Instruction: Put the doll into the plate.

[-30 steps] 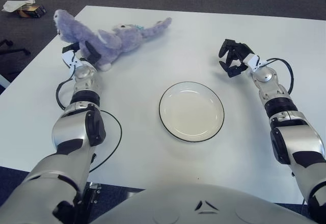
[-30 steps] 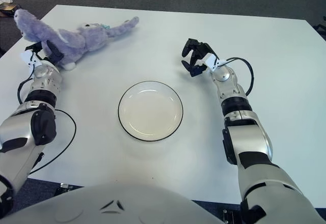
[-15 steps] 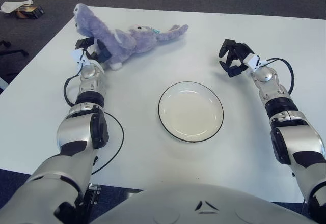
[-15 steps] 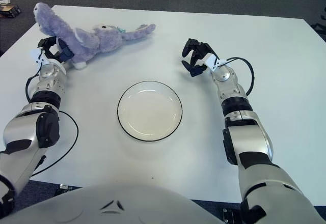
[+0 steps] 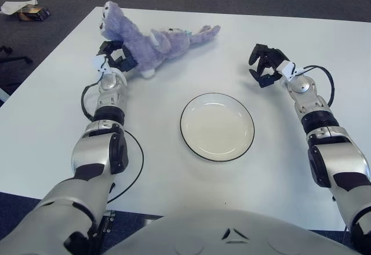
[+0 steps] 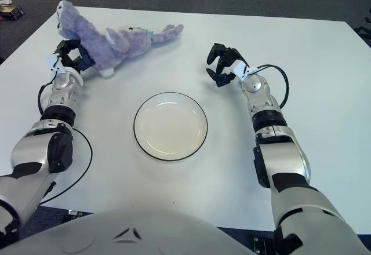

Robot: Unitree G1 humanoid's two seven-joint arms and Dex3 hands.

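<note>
The left hand (image 5: 116, 59) is gripping the fuzzy lavender plush doll (image 5: 152, 42) at the far left of the white worktop (image 5: 174, 168), its dark fingers (image 5: 126, 64) closing around the toy's body. The doll is stretching diagonally across the far left area: its soft head is pointing up toward the far left corner, above the hand, while the rest of its body is trailing to the right and lying against the worktop, ending in a thin limb further right. A small teal spot is showing on the toy near that right end. The round white plate with a thin dark rim (image 5: 217, 127) is sitting near the middle of the worktop, well apart from the doll, to its right and nearer to the robot. The right hand (image 5: 264, 69) is showing to the far right of the plate, its black fingers (image 6: 215, 65) curling loosely inward and holding nothing. On the dark floor beyond the far left corner of the worktop, a small pale and brown object (image 5: 26, 9) is lying.
</note>
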